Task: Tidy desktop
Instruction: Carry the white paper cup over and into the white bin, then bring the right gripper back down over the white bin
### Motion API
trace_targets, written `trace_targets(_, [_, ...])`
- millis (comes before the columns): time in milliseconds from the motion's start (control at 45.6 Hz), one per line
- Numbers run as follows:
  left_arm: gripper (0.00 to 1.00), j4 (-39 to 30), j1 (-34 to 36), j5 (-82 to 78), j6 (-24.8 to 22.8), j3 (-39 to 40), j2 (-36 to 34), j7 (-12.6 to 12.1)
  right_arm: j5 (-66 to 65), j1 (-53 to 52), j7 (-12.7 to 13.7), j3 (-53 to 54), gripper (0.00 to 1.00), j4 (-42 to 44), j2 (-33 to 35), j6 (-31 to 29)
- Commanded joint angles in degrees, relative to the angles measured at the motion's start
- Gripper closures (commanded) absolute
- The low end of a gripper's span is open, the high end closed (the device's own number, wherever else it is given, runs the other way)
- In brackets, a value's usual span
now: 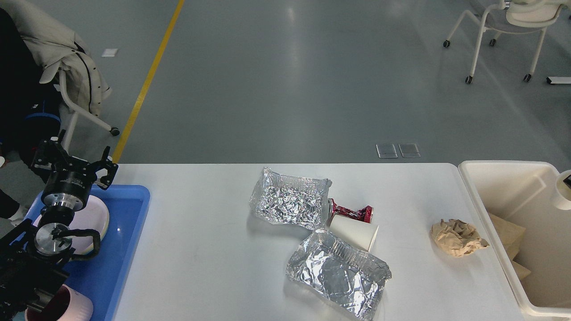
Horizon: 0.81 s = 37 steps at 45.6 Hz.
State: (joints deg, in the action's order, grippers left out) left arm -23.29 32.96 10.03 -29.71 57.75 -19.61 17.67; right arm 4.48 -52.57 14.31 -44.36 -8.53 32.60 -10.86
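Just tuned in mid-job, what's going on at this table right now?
The desktop is being cleared of litter. A white cup shows at the frame's right edge above the cream bin, but the right gripper itself is out of view. The left gripper hovers open over the blue tray. Two foil trays, a tipped paper cup, a crumpled red wrapper and crumpled brown paper lie on the table.
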Motion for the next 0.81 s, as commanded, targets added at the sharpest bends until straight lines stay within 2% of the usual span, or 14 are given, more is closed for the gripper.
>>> trace_targets(0, [0.02,0.0,0.0,-0.01,0.0,0.0,0.1,0.0,0.01,6.07,0.01,4.19,1.0,6.07,-2.27,0.75])
trace_targets(22, [0.02,0.0,0.0,-0.01,0.0,0.0,0.01,0.0,0.01,6.34,0.01,4.71,1.0,6.33,-2.45,0.75])
trace_targets(44, [0.02,0.0,0.0,-0.01,0.0,0.0,0.01,0.0,0.01,6.52,0.01,5.07,0.89,6.34,-2.63,0.75])
trace_targets(66, [0.02,0.0,0.0,-0.01,0.0,0.0,0.01,0.0,0.01,6.52,0.01,5.42,0.55,6.34,-2.63,0.66])
trace_targets(88, [0.02,0.0,0.0,-0.01,0.0,0.0,0.01,0.0,0.01,6.69,0.01,5.6,0.01,6.34,-2.63,0.66])
trace_targets(131, [0.02,0.0,0.0,-0.01,0.0,0.0,0.01,0.0,0.01,6.78,0.1,5.86,0.03,6.25,-2.71,0.49])
trace_targets(153, [0.02,0.0,0.0,-0.01,0.0,0.0,0.01,0.0,0.01,6.78,0.19,5.95,0.0,6.25,-2.8,0.49])
trace_targets(372, [0.02,0.0,0.0,-0.01,0.0,0.0,0.01,0.0,0.09,6.96,0.45,11.04,0.0,6.25,-3.51,0.4])
trace_targets(570, [0.02,0.0,0.0,-0.01,0.0,0.0,0.01,0.0,0.09,5.99,0.36,10.96,0.0,6.33,-3.94,-0.13])
trace_targets(789, [0.02,0.0,0.0,-0.01,0.0,0.0,0.01,0.0,0.09,-1.38,0.36,11.13,0.0,4.58,-8.25,-0.65])
